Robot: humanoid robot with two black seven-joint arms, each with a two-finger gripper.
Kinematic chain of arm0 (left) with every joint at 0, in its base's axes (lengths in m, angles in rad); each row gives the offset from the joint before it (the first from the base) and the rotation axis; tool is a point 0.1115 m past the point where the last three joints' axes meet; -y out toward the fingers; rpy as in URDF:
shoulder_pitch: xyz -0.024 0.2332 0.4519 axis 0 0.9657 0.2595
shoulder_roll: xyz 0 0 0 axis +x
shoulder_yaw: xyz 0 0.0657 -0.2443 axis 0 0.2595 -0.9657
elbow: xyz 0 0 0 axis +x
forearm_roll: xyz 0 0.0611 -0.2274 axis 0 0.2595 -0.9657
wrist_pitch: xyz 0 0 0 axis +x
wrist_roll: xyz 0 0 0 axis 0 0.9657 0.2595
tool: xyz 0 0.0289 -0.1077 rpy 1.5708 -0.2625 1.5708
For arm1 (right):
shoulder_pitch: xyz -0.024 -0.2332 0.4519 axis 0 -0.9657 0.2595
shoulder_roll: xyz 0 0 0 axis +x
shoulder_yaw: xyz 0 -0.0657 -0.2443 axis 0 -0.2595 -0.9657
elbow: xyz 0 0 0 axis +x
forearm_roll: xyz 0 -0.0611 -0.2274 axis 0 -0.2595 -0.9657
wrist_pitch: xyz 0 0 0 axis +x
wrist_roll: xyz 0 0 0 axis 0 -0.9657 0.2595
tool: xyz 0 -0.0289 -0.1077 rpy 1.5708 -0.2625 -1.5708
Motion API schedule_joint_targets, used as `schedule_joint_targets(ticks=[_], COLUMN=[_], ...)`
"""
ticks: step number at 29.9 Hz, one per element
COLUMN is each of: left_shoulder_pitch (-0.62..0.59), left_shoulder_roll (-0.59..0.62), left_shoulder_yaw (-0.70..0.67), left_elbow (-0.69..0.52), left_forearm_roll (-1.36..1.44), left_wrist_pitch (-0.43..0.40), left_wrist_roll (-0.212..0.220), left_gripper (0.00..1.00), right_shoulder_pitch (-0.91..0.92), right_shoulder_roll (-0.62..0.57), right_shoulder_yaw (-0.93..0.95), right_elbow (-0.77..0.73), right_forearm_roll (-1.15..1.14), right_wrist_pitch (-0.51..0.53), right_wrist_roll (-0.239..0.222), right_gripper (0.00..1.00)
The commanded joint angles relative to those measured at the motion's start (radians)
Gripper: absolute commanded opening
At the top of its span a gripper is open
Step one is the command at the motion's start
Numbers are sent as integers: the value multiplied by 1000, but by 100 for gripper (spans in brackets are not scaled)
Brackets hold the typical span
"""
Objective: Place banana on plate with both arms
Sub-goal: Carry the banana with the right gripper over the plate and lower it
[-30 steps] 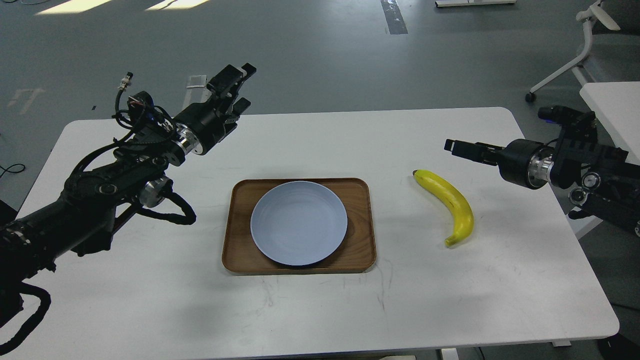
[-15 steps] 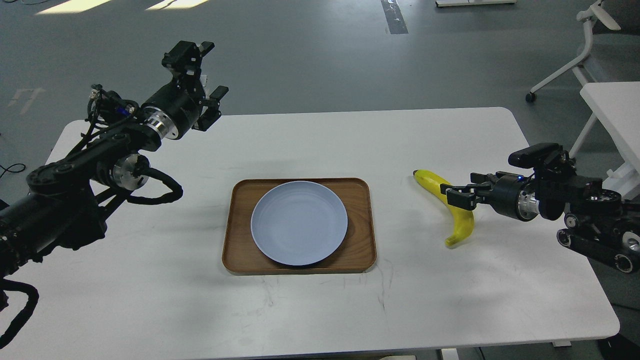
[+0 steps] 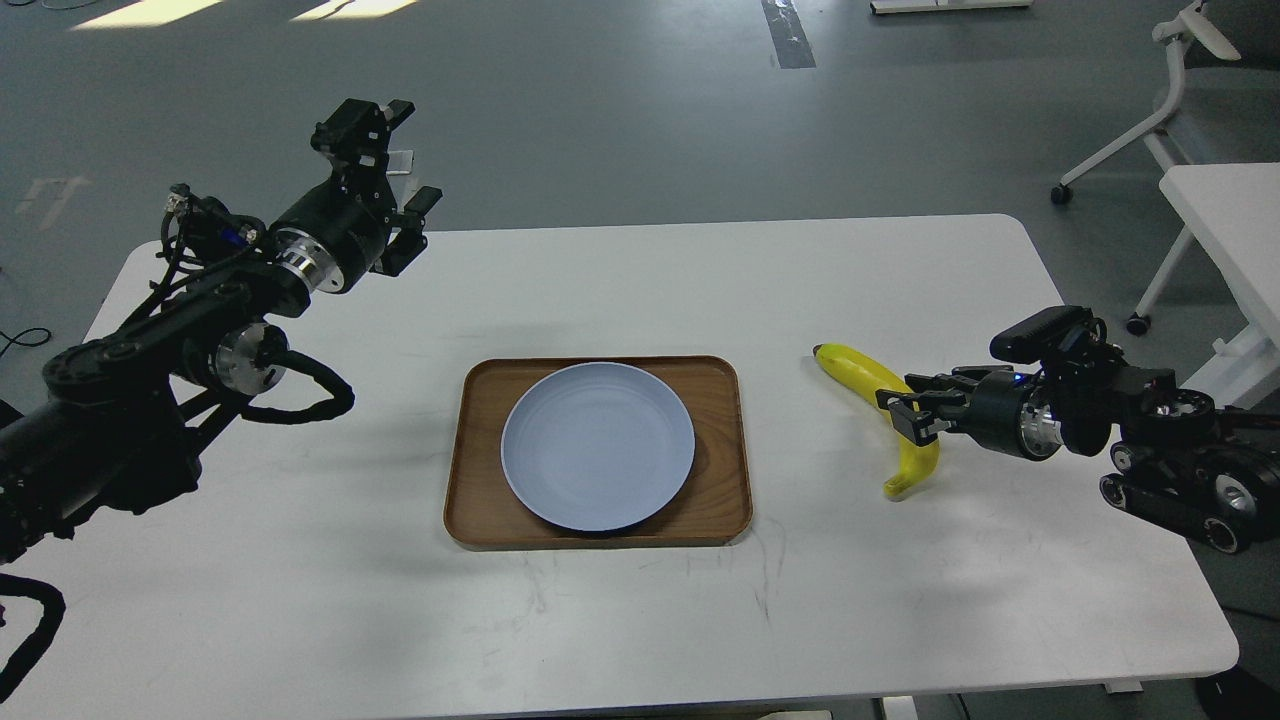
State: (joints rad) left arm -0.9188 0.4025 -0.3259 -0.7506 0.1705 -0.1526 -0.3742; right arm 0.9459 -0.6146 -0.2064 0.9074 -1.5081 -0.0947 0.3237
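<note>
The yellow banana [image 3: 856,368] lies on the white table right of the tray, dark tip pointing far-left. My right gripper [image 3: 903,414] is low at the banana's middle, coming in from the right, its fingers closed on the fruit. The pale blue plate [image 3: 597,445] sits empty in the brown wooden tray [image 3: 478,470] at the table's centre. My left gripper [image 3: 392,158] is open and empty, raised above the table's far-left edge, well away from plate and banana.
The white table [image 3: 700,620] has rounded corners, with its front edge near the bottom of the view. A second white table [image 3: 1225,215] and a white chair base [image 3: 1150,120] stand off to the far right on the grey floor.
My right gripper dropped and moved left onto the banana's middle, and the banana shifted slightly left. My left gripper swung back and to the left, away from the table's centre.
</note>
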Motion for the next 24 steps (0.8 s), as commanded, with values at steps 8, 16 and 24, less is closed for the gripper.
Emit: schedule_joint_targets(ticks=[8, 16, 24], left_shoulder_pitch=[6, 6, 6], left_shoulder_roll=[-2, -1, 10], left_shoulder_yaw=[5, 7, 5], left_elbow=[1, 0, 1], left_forearm_roll=[4, 4, 4], left_wrist_pitch=[1, 1, -1], left_wrist_roll=[0, 0, 0], left_gripper=[98, 98, 98], right_shoulder_pitch=[102, 203, 217], right_shoulder_roll=[27, 203, 464], right_shoulder_yaw=[1, -13, -94], right_elbow=[10, 8, -166], right_forearm_roll=[-6, -4, 17], right_wrist_pitch=[-42, -45, -45], right_wrist_roll=[75, 116, 137], right_gripper=[22, 22, 22])
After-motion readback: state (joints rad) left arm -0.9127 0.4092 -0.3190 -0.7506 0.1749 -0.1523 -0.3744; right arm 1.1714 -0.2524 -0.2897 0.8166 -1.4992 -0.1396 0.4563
